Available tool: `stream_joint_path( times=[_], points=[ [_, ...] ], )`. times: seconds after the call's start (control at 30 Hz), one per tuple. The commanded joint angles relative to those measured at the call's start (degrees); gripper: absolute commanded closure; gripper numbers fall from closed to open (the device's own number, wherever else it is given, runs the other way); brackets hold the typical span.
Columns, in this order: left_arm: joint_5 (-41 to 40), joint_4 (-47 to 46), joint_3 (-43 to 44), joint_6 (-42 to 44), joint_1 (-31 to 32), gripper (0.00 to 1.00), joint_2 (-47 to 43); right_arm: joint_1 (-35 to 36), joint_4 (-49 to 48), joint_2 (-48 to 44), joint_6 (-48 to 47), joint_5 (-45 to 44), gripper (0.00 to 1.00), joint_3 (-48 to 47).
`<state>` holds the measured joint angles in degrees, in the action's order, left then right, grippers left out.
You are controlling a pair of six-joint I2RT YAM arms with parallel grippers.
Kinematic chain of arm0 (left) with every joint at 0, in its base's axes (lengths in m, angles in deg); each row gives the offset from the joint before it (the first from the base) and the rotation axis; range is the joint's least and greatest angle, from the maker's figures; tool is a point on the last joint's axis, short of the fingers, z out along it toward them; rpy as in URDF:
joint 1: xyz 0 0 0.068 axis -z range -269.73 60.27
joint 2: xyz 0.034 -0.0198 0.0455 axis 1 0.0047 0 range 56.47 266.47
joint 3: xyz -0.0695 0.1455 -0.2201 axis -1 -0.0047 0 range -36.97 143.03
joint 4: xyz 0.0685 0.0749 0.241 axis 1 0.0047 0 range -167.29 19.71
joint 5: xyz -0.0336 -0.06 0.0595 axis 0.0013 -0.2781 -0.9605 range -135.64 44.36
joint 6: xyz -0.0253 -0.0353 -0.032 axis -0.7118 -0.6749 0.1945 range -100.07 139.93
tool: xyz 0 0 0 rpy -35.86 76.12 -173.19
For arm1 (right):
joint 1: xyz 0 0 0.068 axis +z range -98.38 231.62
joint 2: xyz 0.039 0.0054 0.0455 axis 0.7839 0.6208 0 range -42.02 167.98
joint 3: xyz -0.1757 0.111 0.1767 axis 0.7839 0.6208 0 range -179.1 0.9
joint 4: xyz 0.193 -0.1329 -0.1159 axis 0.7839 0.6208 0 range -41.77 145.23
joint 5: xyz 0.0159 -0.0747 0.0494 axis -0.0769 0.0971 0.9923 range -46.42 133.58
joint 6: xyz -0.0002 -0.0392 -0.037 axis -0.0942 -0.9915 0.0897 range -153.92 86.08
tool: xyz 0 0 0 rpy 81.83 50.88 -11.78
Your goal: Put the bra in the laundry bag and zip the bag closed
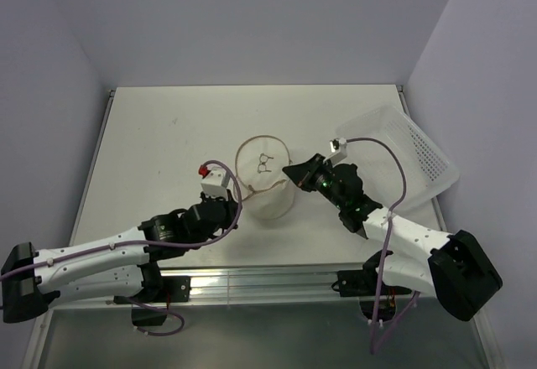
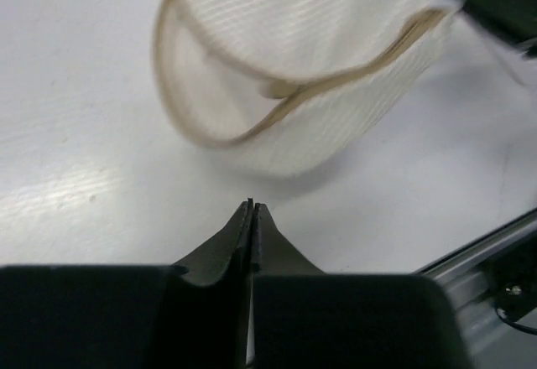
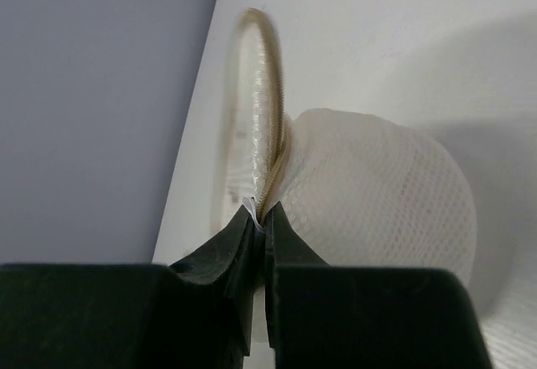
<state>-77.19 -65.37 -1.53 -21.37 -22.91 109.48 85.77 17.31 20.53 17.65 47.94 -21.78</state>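
Note:
The laundry bag (image 1: 264, 180) is a white round mesh pouch with tan rim trim, in the middle of the table, its lid with the small black mark facing up and back. In the left wrist view the laundry bag (image 2: 310, 75) shows a gap between lid and body along its left rim. My right gripper (image 1: 289, 170) is at the bag's right rim. In its own view the right gripper (image 3: 263, 214) is shut on a small white tab at the tan zip seam of the laundry bag (image 3: 377, 193). My left gripper (image 1: 235, 205) (image 2: 252, 204) is shut and empty, just short of the bag. The bra is hidden.
A white perforated plastic tray (image 1: 419, 147) lies tilted at the table's right edge, behind my right arm. Walls close in on the left, back and right. A metal rail (image 2: 487, 256) runs along the near table edge.

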Motion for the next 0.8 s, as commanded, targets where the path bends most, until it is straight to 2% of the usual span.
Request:
stream_joint_path(
  times=[0.0,0.17,0.23,0.37,0.43,0.47,0.53,0.6,0.67,0.77],
  points=[
    [-5.44,10.39,-1.25,-4.4,0.06,1.0,-3.7,-4.17,-3.01,0.65,-1.21,-1.11,1.0,-3.95],
    [-11.34,16.11,-1.34,-8.1,0.06,1.0,-9.15,-4.88,-0.46,4.86,-3.4,2.66,1.0,-7.2],
    [-10.64,12.09,-2.04,-5.92,0.06,1.0,-10.38,-4.88,-1.42,6.53,-3.15,5.91,1.0,-7.64],
    [-2.58,-0.56,-3.18,-2.12,0.06,0.99,-8.37,-4.18,-1.87,5.4,-2.97,6.71,1.0,-6.33],
    [-0.1,-5.92,-2.75,-2.29,-0.12,0.87,-4.34,-4.09,-1.6,4.09,-3.14,6.98,1.0,-5.54],
    [0.0,-6.56,-1.79,-3.34,-0.55,0.73,-2.93,-4.18,-1.43,3.64,-3.32,7.06,1.0,-5.28],
    [1.39,-8.05,-1.52,-6.67,-2.13,0.62,1.03,-4.18,-1.25,2.94,-3.58,7.07,1.0,-4.66],
    [6.99,-15.05,-3.88,-8.44,-6.08,0.52,2.35,-4.18,-1.16,3.2,-3.85,7.59,1.0,-4.66],
    [10.09,-22.68,-7.82,-11.43,-10.46,0.43,2.01,-4.18,-1.42,3.29,-3.5,8.38,1.0,-4.48],
    [10.99,-31.05,-12.92,-14.07,-12.51,0.33,-1.24,-4.18,-1.69,3.2,-3.41,9.17,1.0,-4.39]
  ],
)
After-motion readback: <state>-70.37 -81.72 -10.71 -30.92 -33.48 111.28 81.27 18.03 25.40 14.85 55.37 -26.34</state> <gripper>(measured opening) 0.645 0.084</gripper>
